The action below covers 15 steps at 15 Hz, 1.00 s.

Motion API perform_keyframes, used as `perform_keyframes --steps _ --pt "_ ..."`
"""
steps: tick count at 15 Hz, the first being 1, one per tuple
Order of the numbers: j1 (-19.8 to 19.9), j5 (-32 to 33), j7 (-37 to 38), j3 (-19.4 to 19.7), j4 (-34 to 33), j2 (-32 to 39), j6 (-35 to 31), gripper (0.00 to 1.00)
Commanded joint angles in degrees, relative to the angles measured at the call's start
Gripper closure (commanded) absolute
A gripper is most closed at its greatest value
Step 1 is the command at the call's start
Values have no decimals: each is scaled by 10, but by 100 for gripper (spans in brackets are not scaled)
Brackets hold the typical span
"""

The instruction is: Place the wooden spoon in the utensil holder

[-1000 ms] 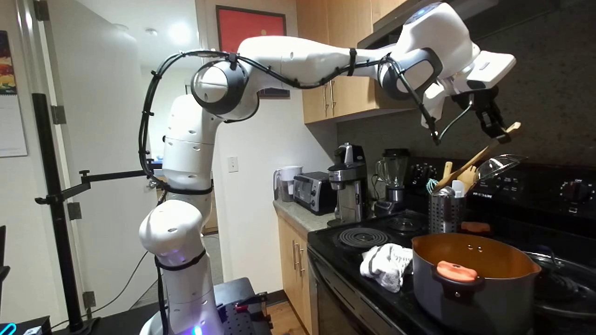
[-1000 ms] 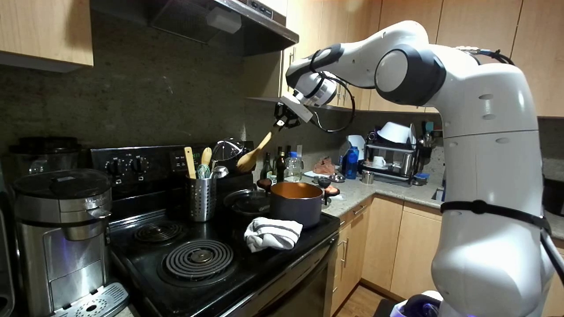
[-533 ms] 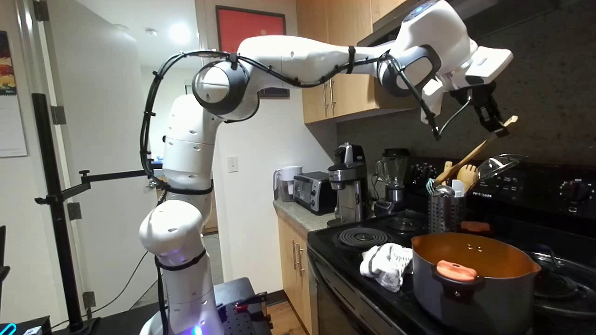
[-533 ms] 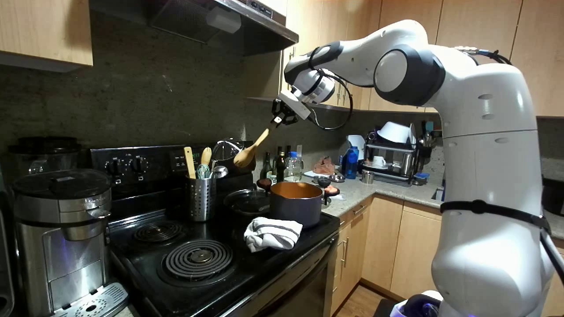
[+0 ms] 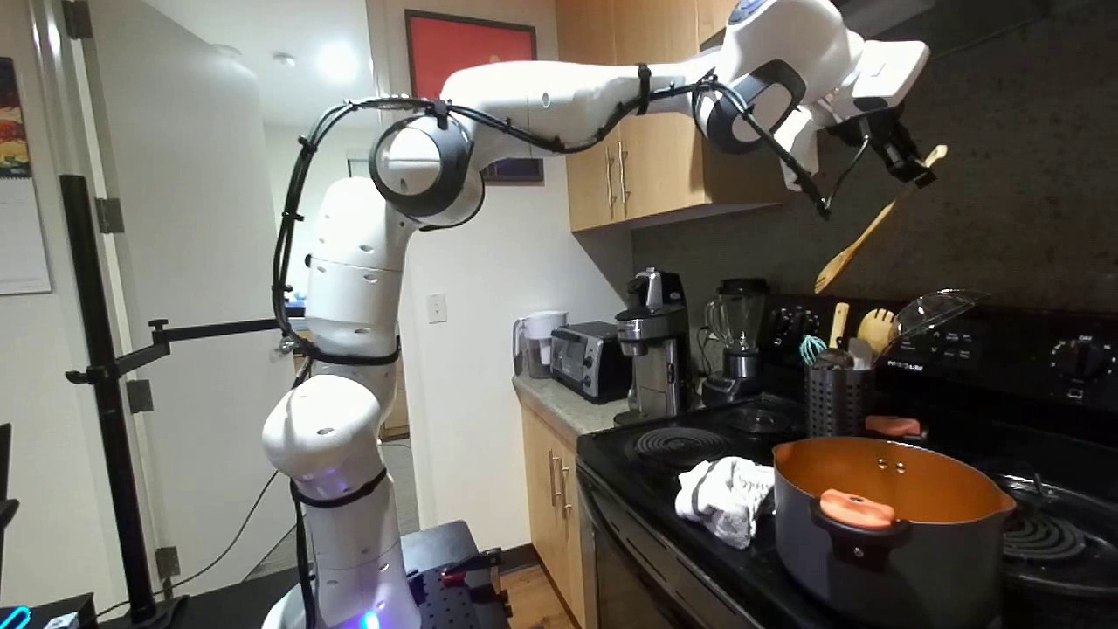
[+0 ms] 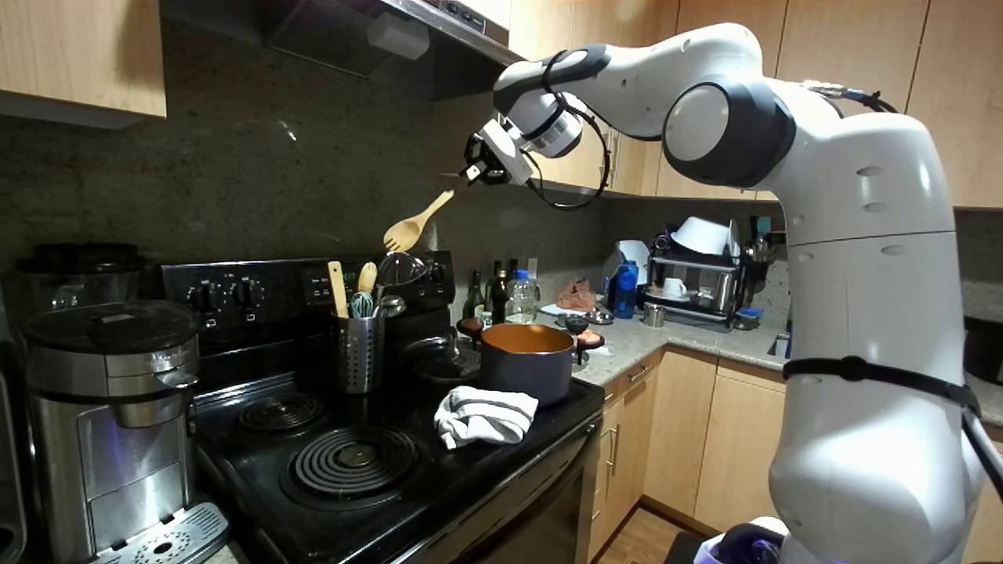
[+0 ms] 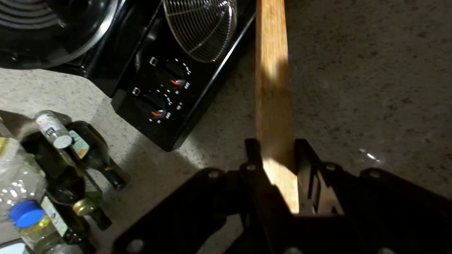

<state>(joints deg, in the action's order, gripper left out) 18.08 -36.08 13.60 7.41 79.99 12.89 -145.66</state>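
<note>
The wooden spoon (image 5: 852, 253) hangs tilted in the air, its notched head low and its handle up in my gripper (image 5: 921, 177). In an exterior view the spoon (image 6: 409, 232) shows above the stove's back panel, up and to the right of the utensil holder (image 6: 360, 356). That perforated metal holder stands upright on the stove with several utensils sticking out. In the wrist view the fingers of my gripper (image 7: 277, 150) stand on both sides of the handle (image 7: 273, 88), shut on it. The spoon's head lies outside the wrist view.
A big pot (image 5: 891, 559) with orange inside stands near the holder (image 5: 838, 402), a striped towel (image 6: 486, 415) beside it. A mesh strainer (image 7: 204, 28) rises at the stove's back. Bottles (image 7: 63, 169) stand on the counter. The range hood (image 6: 407, 55) hangs overhead.
The gripper has risen with the spoon and shifted leftward in both exterior views. The spoon's head, which overlapped the holder's utensils in an exterior view, now shows above them.
</note>
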Motion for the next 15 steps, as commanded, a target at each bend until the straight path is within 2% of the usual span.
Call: perform_keyframes --steps 1,5,10,15 --pt "-2 -46 -77 -27 2 6 -72 93" --pt "-2 -89 -176 -64 20 7 -124 93" --pt "5 -135 -284 -98 35 12 -151 93" --pt "14 -212 -402 -118 33 20 -182 93"
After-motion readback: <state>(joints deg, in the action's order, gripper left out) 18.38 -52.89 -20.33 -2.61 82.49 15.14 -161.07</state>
